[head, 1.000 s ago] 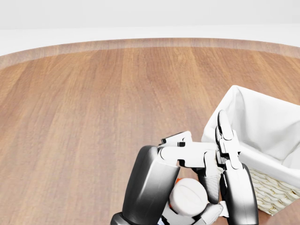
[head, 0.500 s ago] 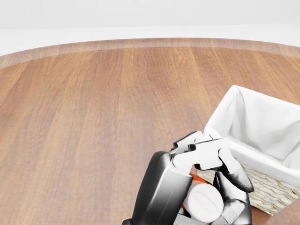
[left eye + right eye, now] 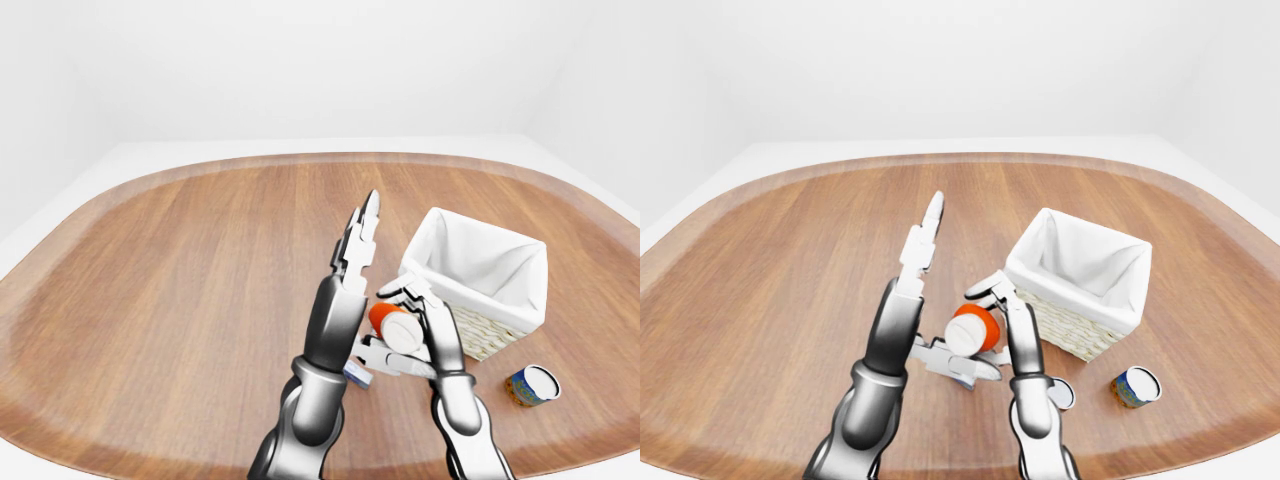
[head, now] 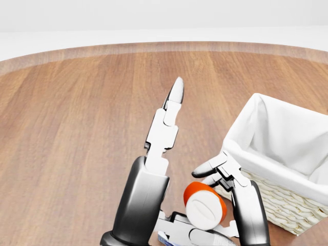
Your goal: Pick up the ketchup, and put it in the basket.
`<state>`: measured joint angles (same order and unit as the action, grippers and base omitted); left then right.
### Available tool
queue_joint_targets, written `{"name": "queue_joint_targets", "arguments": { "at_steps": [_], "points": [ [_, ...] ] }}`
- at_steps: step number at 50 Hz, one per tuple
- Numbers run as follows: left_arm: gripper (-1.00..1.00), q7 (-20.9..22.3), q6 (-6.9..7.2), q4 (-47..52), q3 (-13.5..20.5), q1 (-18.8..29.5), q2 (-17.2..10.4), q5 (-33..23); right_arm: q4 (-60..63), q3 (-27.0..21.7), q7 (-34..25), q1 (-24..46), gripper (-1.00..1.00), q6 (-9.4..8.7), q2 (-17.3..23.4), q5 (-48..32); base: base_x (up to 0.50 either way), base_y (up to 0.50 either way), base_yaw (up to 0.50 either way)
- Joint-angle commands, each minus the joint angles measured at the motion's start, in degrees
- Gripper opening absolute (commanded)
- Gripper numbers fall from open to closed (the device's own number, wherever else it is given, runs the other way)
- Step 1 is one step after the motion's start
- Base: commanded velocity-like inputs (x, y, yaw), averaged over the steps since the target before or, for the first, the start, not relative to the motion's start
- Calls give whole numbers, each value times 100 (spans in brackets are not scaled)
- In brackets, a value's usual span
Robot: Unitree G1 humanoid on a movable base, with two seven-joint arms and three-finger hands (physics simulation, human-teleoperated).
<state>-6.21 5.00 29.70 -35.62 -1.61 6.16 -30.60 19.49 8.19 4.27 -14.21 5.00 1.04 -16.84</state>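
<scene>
ketchup [image 4: 204,205] gripped in right hand [image 4: 233,200], beside basket [image 4: 287,148], left hand [image 4: 154,169] spread

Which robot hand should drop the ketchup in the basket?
The right robot hand: it holds the ketchup beside the basket. The left robot hand stands open, fingers straight.

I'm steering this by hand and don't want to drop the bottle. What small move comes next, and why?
Probably carry the right hand up and toward the head view's right, over the basket rim. Its fingers appear to wrap the ketchup, which sits beside the basket, not above it. The left hand stands open, fingers straight, so it gives no support.
</scene>
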Motion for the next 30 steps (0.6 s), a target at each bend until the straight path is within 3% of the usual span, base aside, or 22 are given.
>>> {"name": "queue_joint_targets", "arguments": {
  "at_steps": [1, 7, 15, 22, 25, 27, 28, 29, 30],
  "points": [
    [100, 79, 0, 293, 700, -115, -245, 308, -111, 40, 47, 53, -100, 0, -6, 95, 0, 0, 0],
    [100, 123, 0, 495, 1013, -207, -367, 413, -140, 52, 43, 63, -100, 0, -3, 102, 0, 0, 0],
    [100, 199, 0, 477, 1722, -369, -550, 667, -91, 58, 26, 37, -100, 0, 2, 116, 0, 0, 0],
    [100, 182, 0, 372, 2286, -790, -751, 680, -48, 77, 32, 2, -100, 0, 13, 111, 0, 0, 0],
    [100, 249, 0, 320, 2681, -955, -774, 945, 16, 73, 17, -37, -100, 0, 27, 131, 0, 0, 0],
    [100, 265, 0, 315, 2698, -959, -759, 942, 16, 72, 15, -38, -100, 0, 27, 132, 0, 0, 0],
    [100, 256, 0, -28, 3012, -924, -781, 1187, 6, 57, 17, -28, -100, 0, 27, 138, 0, 0, 0],
    [100, 270, -12, -168, 3112, -911, -769, 1233, 2, 56, 14, -25, -100, 0, 25, 139, 0, 0, 0],
    [100, 276, -151, -339, 3201, -904, -767, 1267, -13, 55, 17, -21, -100, 0, 24, 130, 0, 0, 0]
  ]
}}
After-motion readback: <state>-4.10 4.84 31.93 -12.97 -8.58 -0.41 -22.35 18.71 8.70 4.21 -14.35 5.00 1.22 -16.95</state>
